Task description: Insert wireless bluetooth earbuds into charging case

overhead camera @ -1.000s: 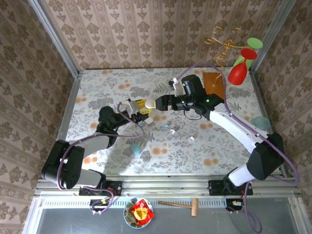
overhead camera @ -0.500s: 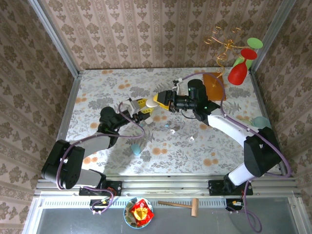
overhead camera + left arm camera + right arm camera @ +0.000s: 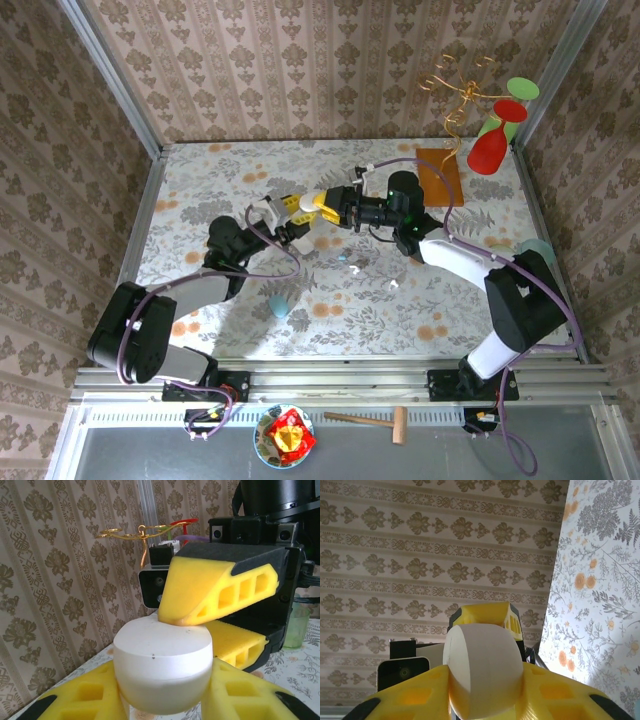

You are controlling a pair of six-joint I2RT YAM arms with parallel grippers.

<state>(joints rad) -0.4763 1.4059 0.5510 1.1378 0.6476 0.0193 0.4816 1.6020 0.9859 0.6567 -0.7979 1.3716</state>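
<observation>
I have the white charging case [image 3: 162, 655] clamped low down between the 2 yellow fingers of the left gripper [image 3: 161, 700], which are closed in just far enough to pinch its rounded body. It is lifted clear of the table [image 3: 200, 180]. The right gripper [image 3: 485, 692] meets it head-on from the opposite side. Its 2 fingers are narrowed onto the same case, 1 pressing on the flat top and the other lying just behind the upper half. So both grippers hold 1 object, tip to tip, with nothing else between them. The case looks shut to me, with only a thin seam running round it, so I judge the step in hand to be getting the lid open. Insertion has not begun. The earbuds [image 3: 356, 268] lie loose on the table, down and toward the arm bases from the right gripper, well apart from either set of fingers. A pale blue case [image 3: 279, 306] sits below the left gripper, nearer its base. What is left is opening, picking up and seating.
</observation>
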